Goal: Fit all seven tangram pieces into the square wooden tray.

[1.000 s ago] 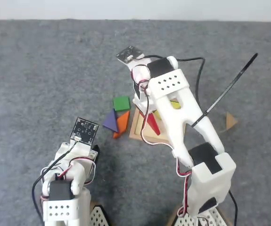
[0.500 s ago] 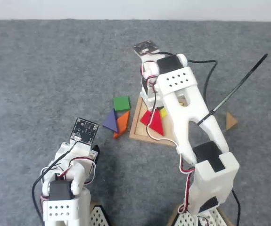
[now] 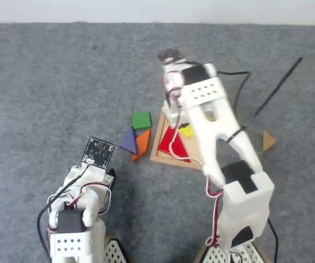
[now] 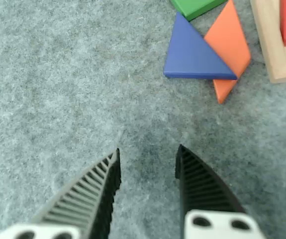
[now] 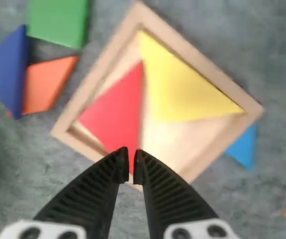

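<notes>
The square wooden tray [image 5: 97,85] holds a yellow triangle [image 5: 177,87] and a red triangle [image 5: 114,113], both lying flat. My right gripper [image 5: 129,162] hangs above the tray's rim beside the red piece, shut with nothing in it. In the high view the right arm [image 3: 201,96] covers much of the tray [image 3: 156,150]. A green square [image 3: 141,120], a blue triangle [image 3: 127,141] and an orange piece [image 3: 142,143] lie on the carpet just left of it. My left gripper [image 4: 147,164] is open above bare carpet, short of the blue triangle [image 4: 192,50] and orange piece [image 4: 227,45].
A light blue triangle [image 5: 244,144] lies on the carpet against the tray's outer edge. A tan triangle [image 3: 268,141] lies apart on the right. A black cable [image 3: 275,90] trails from the right arm. Grey carpet covers the table.
The right arm shifted a little, staying over the tray. The red triangle, seen tilted under the arm before, now lies flat in the tray. The left arm has not moved.
</notes>
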